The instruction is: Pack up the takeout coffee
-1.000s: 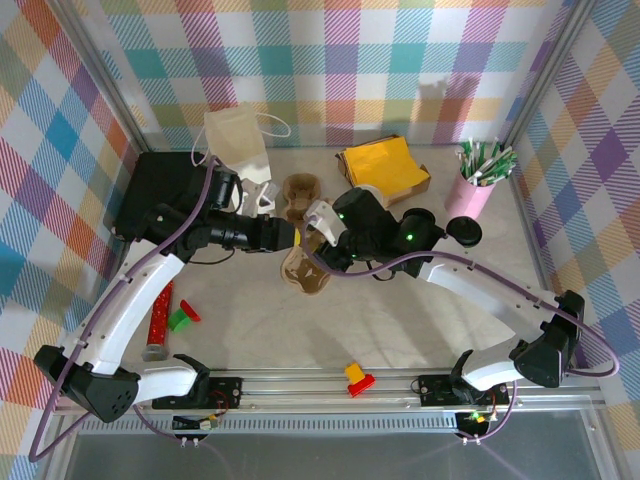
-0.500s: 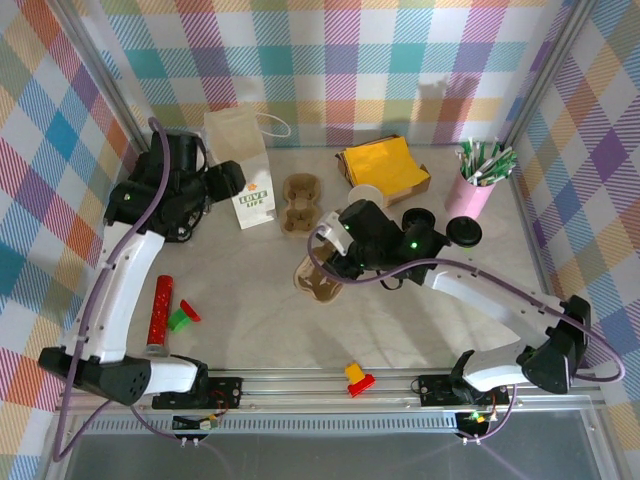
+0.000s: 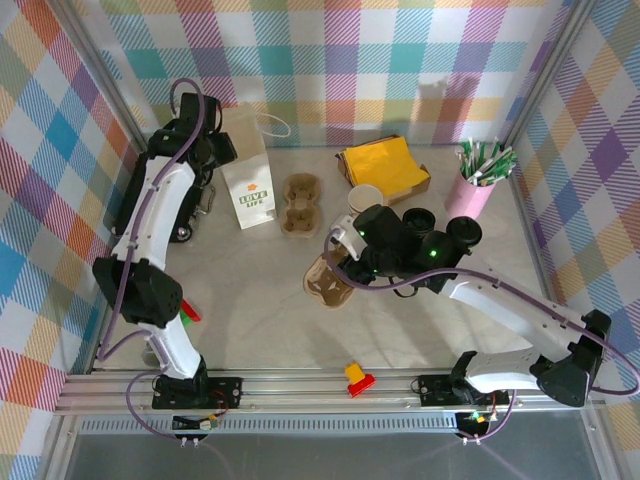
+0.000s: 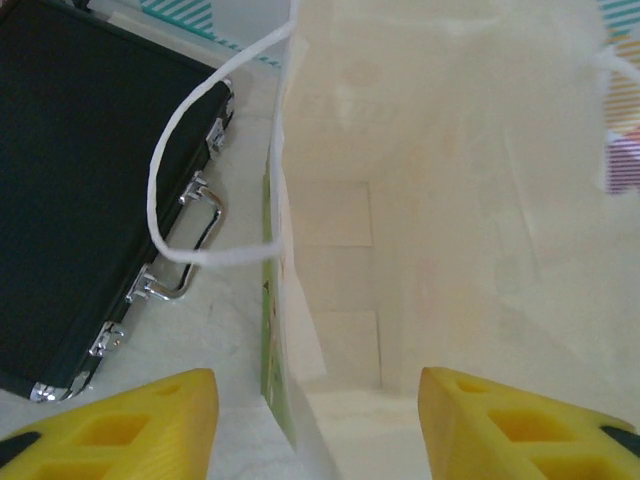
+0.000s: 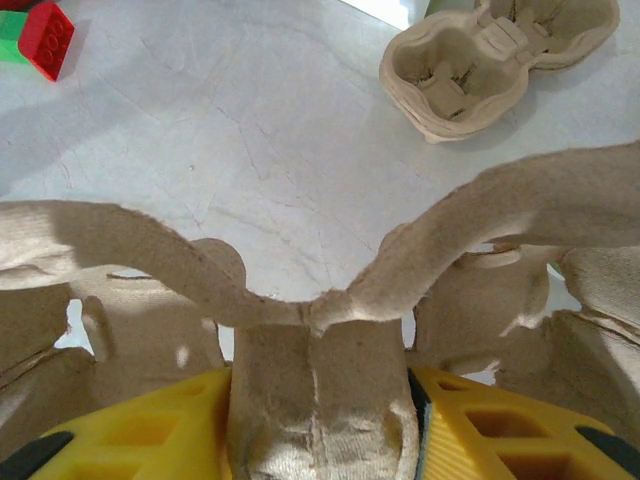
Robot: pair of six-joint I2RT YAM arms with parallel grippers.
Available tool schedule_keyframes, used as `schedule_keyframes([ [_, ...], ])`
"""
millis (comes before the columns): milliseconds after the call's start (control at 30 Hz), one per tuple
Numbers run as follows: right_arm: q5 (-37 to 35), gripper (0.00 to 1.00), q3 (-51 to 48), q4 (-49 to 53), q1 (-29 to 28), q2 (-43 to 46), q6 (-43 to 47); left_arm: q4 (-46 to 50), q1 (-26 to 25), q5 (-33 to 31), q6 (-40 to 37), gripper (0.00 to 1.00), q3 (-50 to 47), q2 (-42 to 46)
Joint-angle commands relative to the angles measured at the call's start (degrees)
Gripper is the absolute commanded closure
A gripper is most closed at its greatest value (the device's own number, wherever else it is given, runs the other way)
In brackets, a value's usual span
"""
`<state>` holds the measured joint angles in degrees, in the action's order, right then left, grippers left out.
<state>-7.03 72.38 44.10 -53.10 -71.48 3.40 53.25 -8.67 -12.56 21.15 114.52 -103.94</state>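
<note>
1. Step, prob.: staging pulp cup carrier [image 5: 320,300]; R gripper [image 5: 320,405] clamped on its centre ridge.
2. L gripper [image 4: 315,392]: jaws apart, empty, over open paper bag [image 4: 450,200].
3. Takeout coffee [image 3: 464,231] beside pink cup [image 3: 468,196], untouched.
4. Next needs: carrier set down, coffee fetched.

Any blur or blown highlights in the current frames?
Top view: sharp, even light, soft shadows on the table. Left wrist: bag interior washed out, low contrast; fingers blurred at the bottom edge. Right wrist: carrier soft up close, table behind it crisp.
</note>
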Motion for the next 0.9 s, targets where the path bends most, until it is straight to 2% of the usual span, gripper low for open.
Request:
schedule_keyframes([
  [0,0.7,0.53,-1.0,1.9,-0.2,2.3,-1.4,2.6,1.7,-0.9,-1.0,0.49,4.2,-2.8],
  [100,0.4,0.53,-1.5,2.6,-0.2,3.2,-1.5,2.9,2.2,-0.8,-1.3,0.55,5.9,-5.4],
  [333,-0.3,0.53,-2.6,3.4,-0.2,4.8,-1.5,4.6,2.5,-0.4,-2.3,0.85,7.7,-7.5],
  [467,-0.2,0.53,-2.4,3.9,-0.2,4.9,-1.6,6.2,2.4,0.5,-2.7,0.96,7.6,-5.7],
  [600,0.1,0.53,-2.0,4.1,-0.2,5.3,-1.9,9.8,2.4,3.0,-2.6,1.00,7.0,-2.6],
  [867,1.3,0.53,-1.2,5.7,-0.2,7.5,-2.7,17.8,2.4,10.5,-2.3,1.00,0.7,7.2],
])
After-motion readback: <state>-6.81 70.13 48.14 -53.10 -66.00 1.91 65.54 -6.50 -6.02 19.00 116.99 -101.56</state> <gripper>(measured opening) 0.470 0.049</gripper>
